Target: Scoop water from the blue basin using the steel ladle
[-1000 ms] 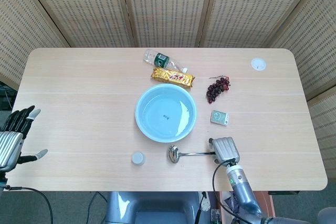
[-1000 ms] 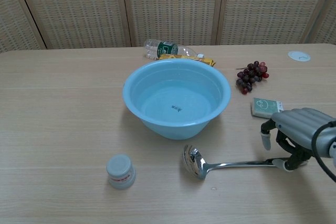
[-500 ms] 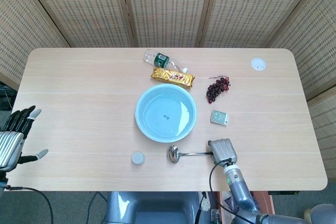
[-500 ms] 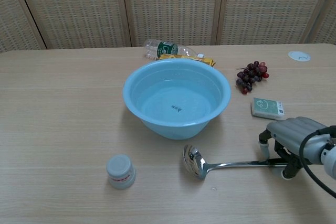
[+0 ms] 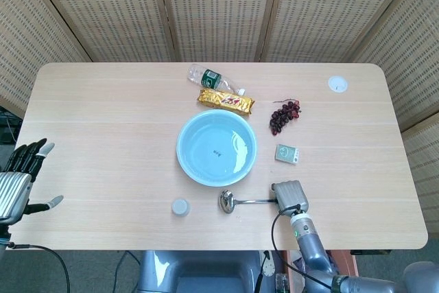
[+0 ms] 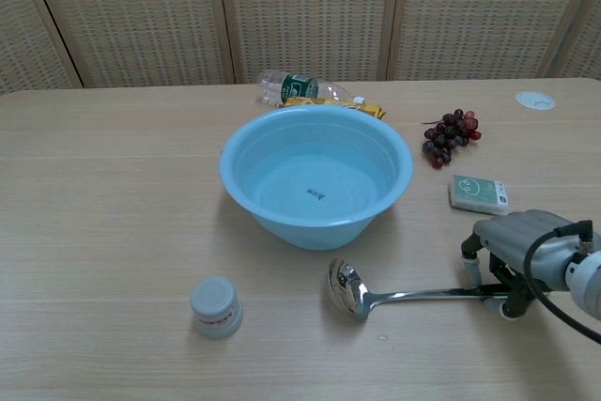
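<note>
Where woven screens [image 5: 219, 12] stand, wooden table [image 5: 103, 135].

Basin [image 6: 315, 176] mid-counter [image 6: 103, 185]; ladle [image 6: 394, 295] in front, right hand [image 6: 522, 255] at its handle end (grasp unclear). Bottle [image 6: 299, 85] behind basin; grapes [image 6: 450, 135] right; small jar [image 6: 215, 306] front-left.

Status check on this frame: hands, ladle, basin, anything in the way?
Right hand over ladle handle end, grip unconfirmed. Left hand open, off table edge. Ladle flat on table, bowl toward blue basin. Small jar sits aside; path looks clear.
</note>
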`<action>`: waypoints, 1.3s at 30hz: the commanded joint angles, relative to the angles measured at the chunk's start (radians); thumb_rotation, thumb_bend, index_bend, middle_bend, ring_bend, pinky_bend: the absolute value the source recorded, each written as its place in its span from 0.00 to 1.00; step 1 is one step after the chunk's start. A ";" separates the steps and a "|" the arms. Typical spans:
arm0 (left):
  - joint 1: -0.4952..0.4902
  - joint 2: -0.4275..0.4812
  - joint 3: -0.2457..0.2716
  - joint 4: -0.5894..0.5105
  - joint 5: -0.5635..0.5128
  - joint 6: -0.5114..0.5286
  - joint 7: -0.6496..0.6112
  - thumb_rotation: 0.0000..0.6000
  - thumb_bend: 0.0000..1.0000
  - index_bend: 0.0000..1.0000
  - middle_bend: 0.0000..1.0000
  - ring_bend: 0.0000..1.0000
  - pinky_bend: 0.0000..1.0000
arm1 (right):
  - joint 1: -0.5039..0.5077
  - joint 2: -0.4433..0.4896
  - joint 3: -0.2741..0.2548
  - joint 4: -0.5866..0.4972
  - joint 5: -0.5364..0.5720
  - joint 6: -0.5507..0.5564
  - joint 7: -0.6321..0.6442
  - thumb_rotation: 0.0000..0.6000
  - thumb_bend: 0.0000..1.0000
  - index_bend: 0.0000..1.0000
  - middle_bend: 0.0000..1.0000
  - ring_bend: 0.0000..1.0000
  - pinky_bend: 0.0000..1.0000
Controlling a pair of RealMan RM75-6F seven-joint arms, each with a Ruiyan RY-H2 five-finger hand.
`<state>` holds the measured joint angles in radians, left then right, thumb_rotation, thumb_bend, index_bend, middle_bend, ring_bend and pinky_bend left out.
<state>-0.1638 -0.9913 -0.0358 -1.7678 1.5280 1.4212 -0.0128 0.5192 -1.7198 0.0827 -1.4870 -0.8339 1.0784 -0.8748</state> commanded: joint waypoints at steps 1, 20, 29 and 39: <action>0.000 0.000 0.000 0.001 0.001 0.001 0.001 1.00 0.00 0.00 0.00 0.00 0.00 | 0.009 0.006 -0.003 -0.008 0.017 0.000 -0.013 1.00 0.45 0.53 0.86 0.79 1.00; 0.000 0.003 0.004 -0.001 0.011 0.002 -0.006 1.00 0.00 0.00 0.00 0.00 0.00 | -0.035 0.111 -0.022 -0.092 -0.124 0.037 0.204 1.00 0.82 0.75 0.89 0.83 1.00; 0.001 0.002 0.009 -0.005 0.022 0.004 0.000 1.00 0.00 0.00 0.00 0.00 0.00 | -0.081 0.292 -0.029 -0.222 -0.247 0.043 0.402 1.00 0.84 0.77 0.90 0.84 1.00; -0.002 -0.004 0.010 -0.007 0.019 -0.004 0.016 1.00 0.00 0.00 0.00 0.00 0.00 | -0.099 0.383 -0.046 -0.274 -0.340 0.050 0.489 1.00 0.84 0.77 0.90 0.84 1.00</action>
<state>-0.1660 -0.9952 -0.0256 -1.7750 1.5473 1.4174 0.0028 0.4227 -1.3419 0.0392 -1.7558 -1.1691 1.1258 -0.3908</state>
